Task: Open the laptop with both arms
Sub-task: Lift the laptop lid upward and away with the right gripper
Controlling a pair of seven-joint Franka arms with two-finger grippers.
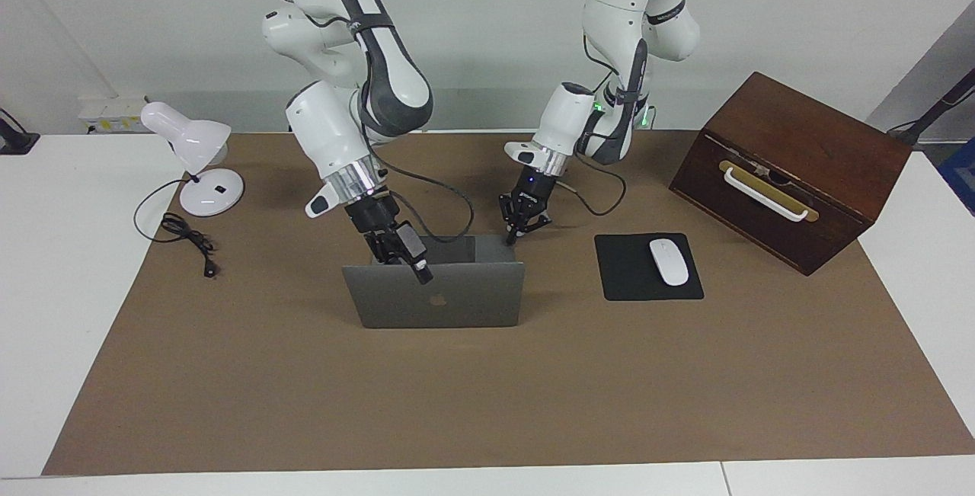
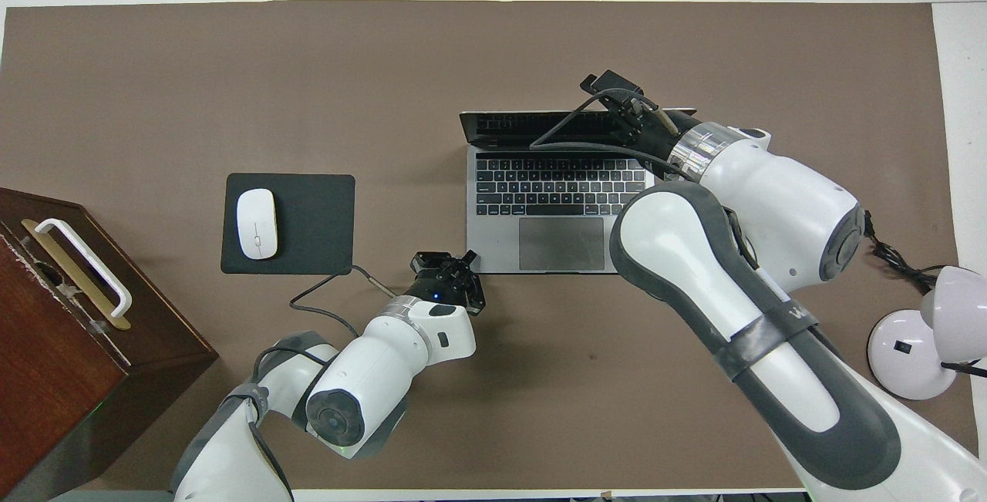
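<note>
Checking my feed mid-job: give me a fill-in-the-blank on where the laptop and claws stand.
The laptop is ___, keyboard showing.
The right claw is at the laptop's ___.
The left claw, by the base's corner, is ___.
The mouse lies on the black ___.
Missing: open; lid; shut; pad.

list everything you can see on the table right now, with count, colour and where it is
laptop: one, silver-grey, open, mid-mat
mouse pad: one, black, beside the laptop toward the left arm's end
mouse: one, white, on the mouse pad
wooden box: one, dark brown, white handle, at the left arm's end
desk lamp: one, white, at the right arm's end
lamp cord: one, black, beside the desk lamp
mat: one, brown, covering the table
right gripper: black, at the laptop's lid edge
left gripper: black, shut, at the laptop's base corner
</note>
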